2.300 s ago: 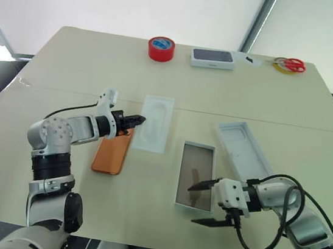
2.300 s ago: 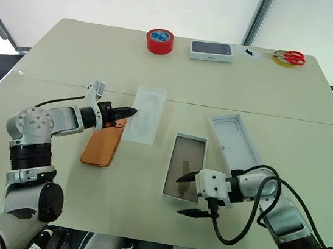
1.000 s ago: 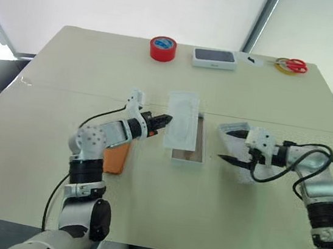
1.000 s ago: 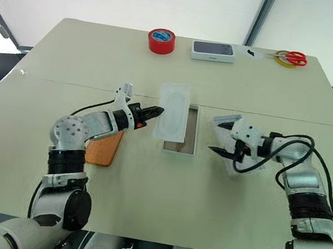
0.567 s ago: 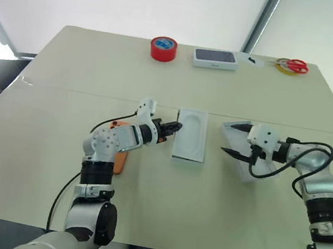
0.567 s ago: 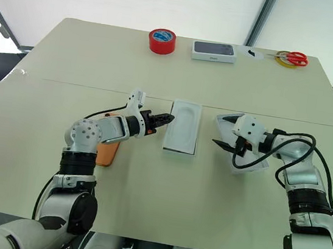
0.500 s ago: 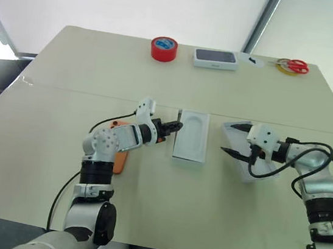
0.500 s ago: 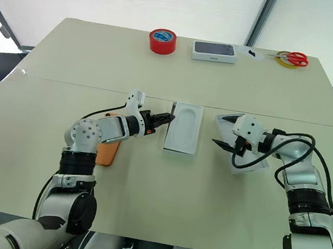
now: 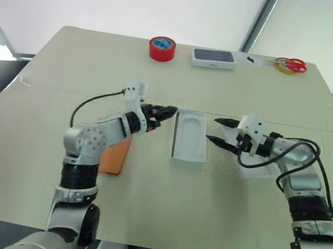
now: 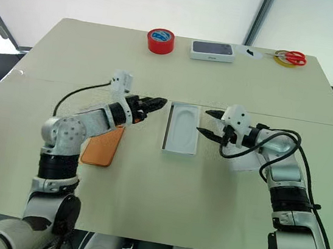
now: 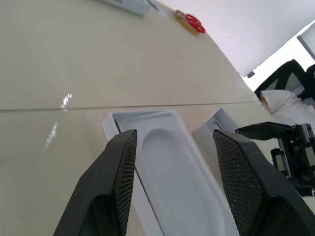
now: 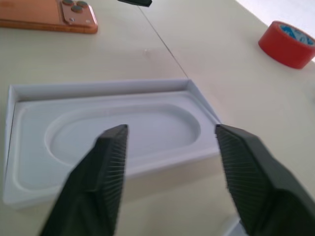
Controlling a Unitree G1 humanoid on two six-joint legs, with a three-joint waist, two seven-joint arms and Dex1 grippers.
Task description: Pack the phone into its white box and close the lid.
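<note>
While both tools hang over the bench (image 9: 160, 222) with jaws apart and nothing in them, the insert (image 9: 190, 134) lies seated in the box (image 9: 172, 154), so the phone is not yet packed. The phone (image 9: 115, 156) lies back-up beneath the left arm, behind and outboard of the left tool (image 9: 167, 112). The box sits between the two tools, just ahead of each tip; the lid (image 9: 257, 171) lies under and behind the right tool (image 9: 216, 131). I judge the step in hand to be preparing the box. Next, one tool must go to the phone, grip its edges and carry it over. The right wrist view shows the phone's lenses (image 12: 78, 7); the left wrist view shows a lid corner (image 11: 216, 124) beside the box. Farthest off lie tape (image 9: 161, 48), a dark-topped box (image 9: 213, 57) and scissors (image 9: 291, 65).
</note>
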